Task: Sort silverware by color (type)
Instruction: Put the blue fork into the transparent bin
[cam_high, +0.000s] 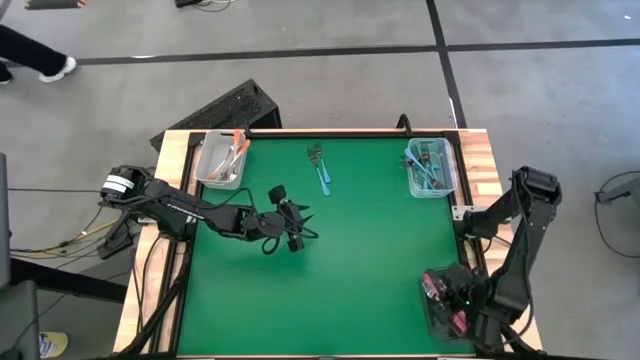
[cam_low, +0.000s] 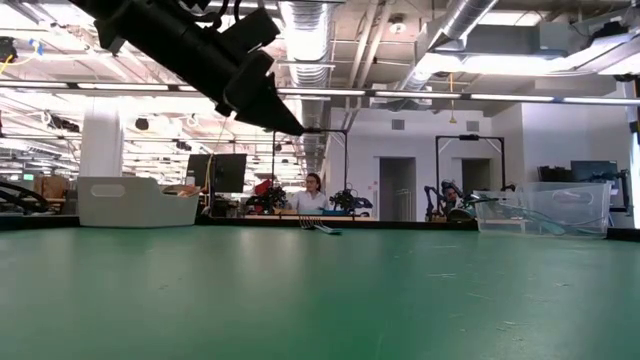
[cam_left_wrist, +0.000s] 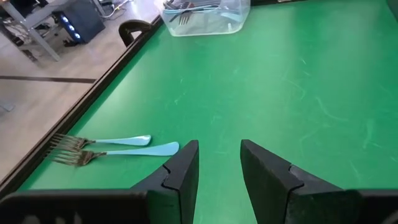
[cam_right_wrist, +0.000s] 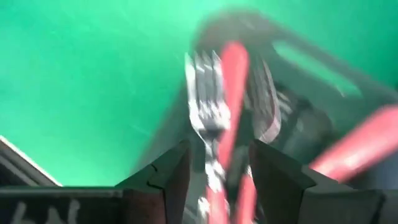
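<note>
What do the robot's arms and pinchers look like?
Both arms are dark and jointed. The left arm has a white label near its base and black cables looping by the left gripper. The right arm is bulky and black. Each gripper, like the right gripper, has two flat, dark, wedge-shaped fingers.

From my remote station: two forks (cam_high: 319, 166) lie side by side on the mat (cam_high: 380, 270) at its far edge, between a far-left bin (cam_high: 222, 160) and a far-right bin (cam_high: 432, 167), with a third bin (cam_high: 450, 303) at the near-right corner.
</note>
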